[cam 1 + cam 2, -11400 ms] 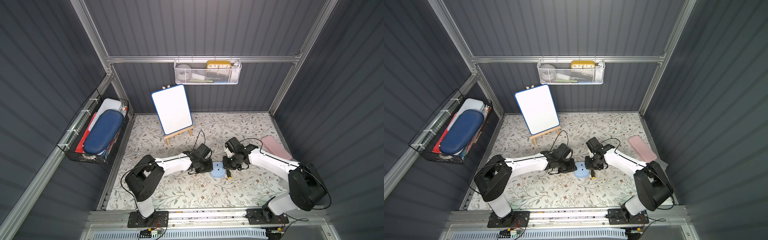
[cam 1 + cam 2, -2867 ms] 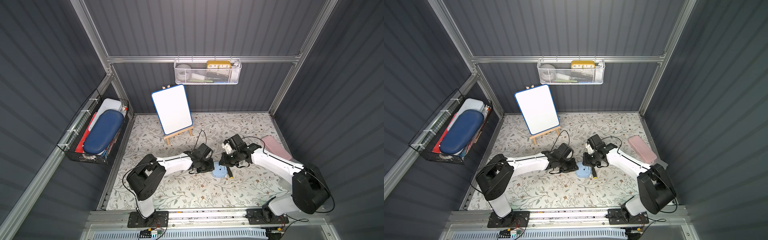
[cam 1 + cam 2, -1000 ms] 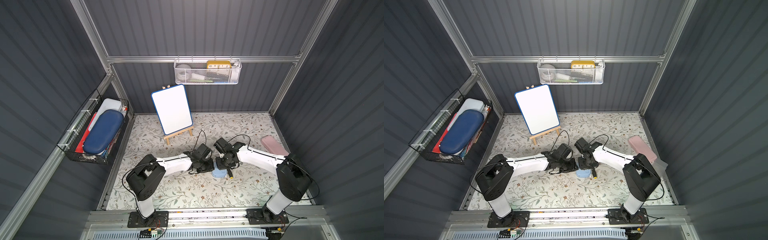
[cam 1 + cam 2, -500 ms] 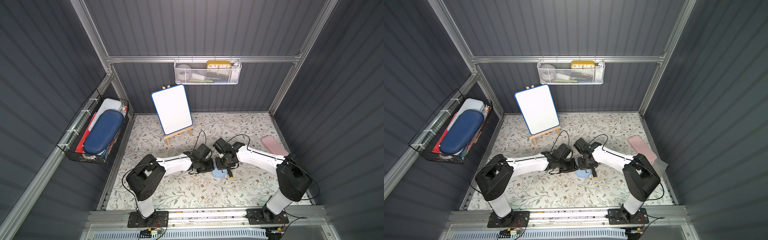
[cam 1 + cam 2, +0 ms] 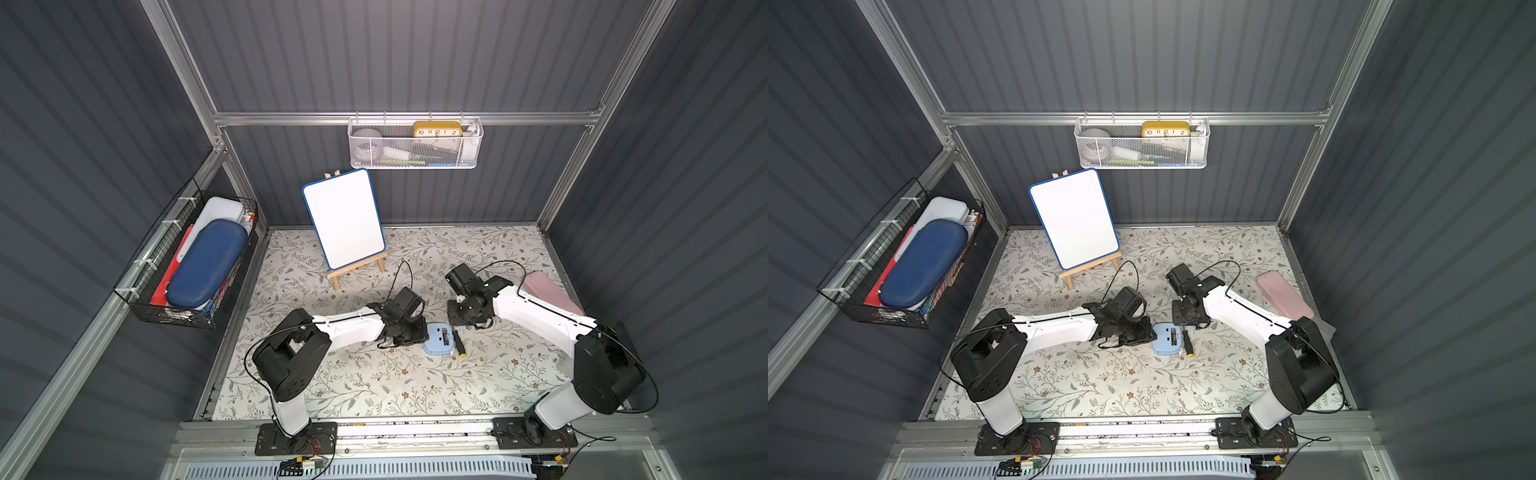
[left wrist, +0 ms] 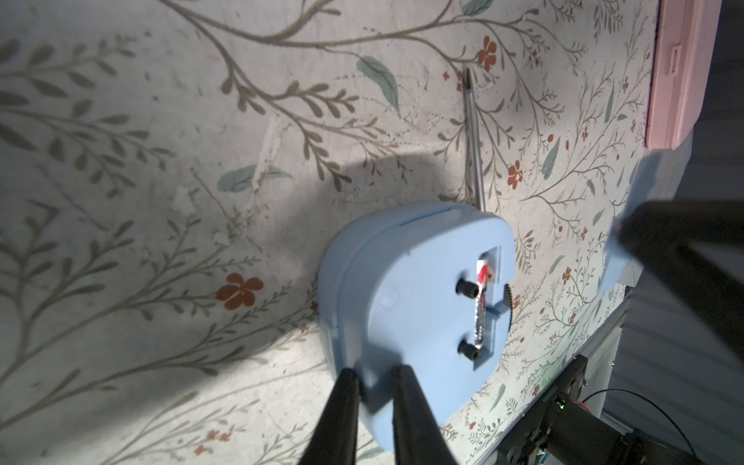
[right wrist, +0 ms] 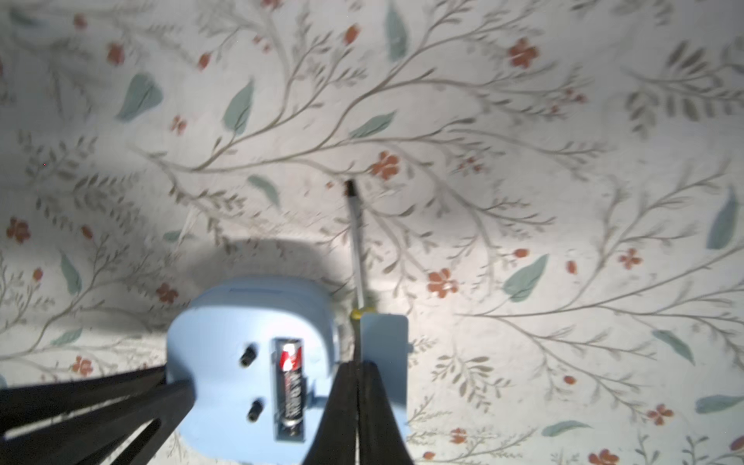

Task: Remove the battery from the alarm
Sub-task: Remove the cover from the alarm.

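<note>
Both jaws busy: my left gripper [image 6: 374, 386] pinches the alarm's [image 5: 438, 341] left edge, my right gripper [image 7: 358, 372] is pressed shut on a thin blue cover [image 7: 382, 338]. The battery [image 7: 289, 386] sits in the open slot, long axis near-to-far, just left of my right jaws. Only the wrist views show the cover; the screwdriver [image 5: 458, 344] lies right of the alarm.

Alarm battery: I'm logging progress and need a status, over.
Left gripper shut on alarm edge. Right gripper shut on battery cover, off the alarm. Battery seated in open slot. Screwdriver alongside, not blocking.
</note>
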